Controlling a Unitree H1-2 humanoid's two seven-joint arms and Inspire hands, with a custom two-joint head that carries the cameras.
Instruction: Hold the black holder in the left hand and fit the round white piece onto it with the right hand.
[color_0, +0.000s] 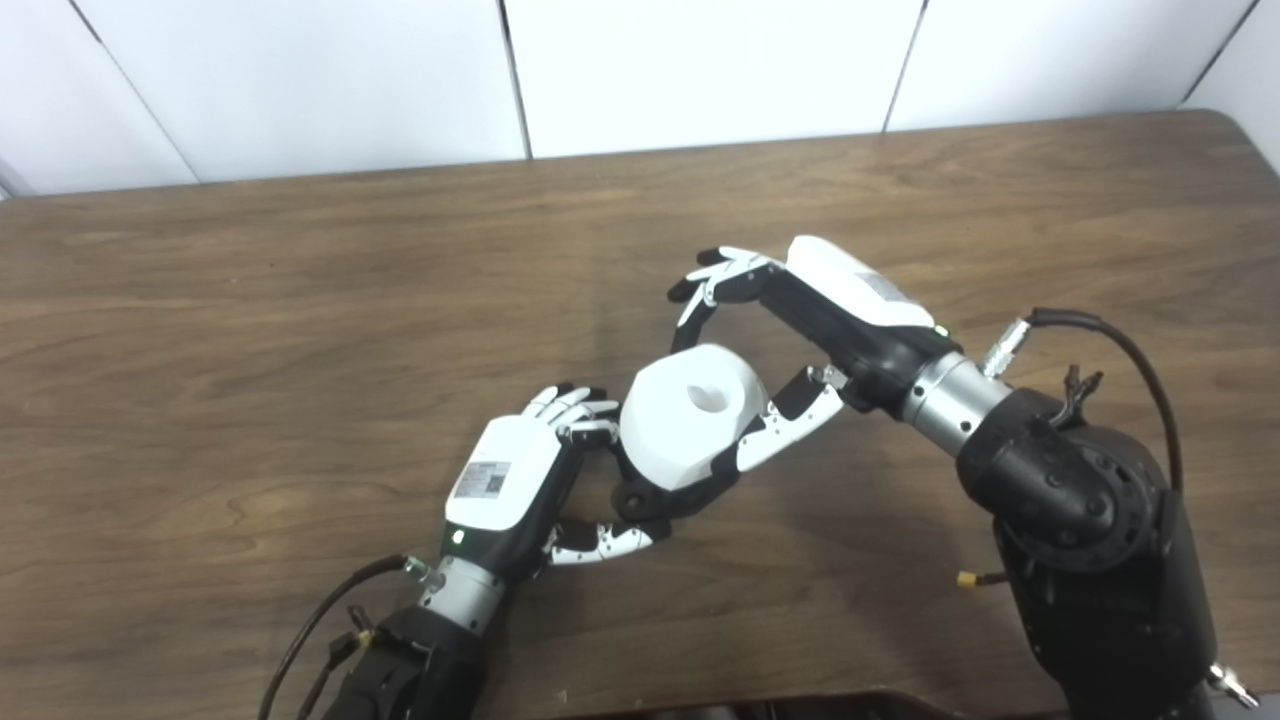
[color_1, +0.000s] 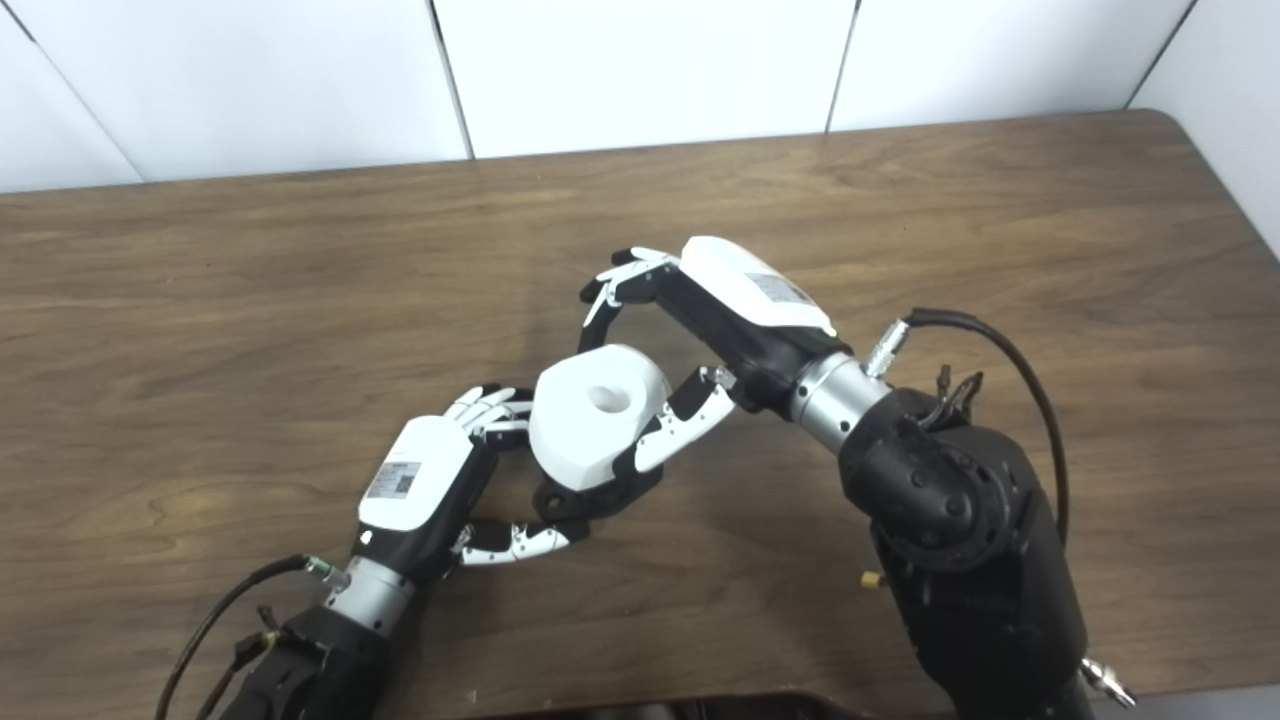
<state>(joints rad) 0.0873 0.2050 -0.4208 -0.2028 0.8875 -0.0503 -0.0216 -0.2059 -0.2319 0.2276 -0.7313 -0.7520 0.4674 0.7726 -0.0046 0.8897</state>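
Left hand (color_0: 520, 480) beside round white piece (color_0: 690, 415)

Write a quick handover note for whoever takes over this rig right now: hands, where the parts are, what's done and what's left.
Left hand: shut on the black plastic holder, held just above the brown wooden table.
Right hand: fingers and thumb around the round white piece with a centre hole.
Done: both parts are picked up, and the white piece is over the holder.
Left: I cannot tell whether it is fully seated. Check the fit, press if needed, then release the right hand.
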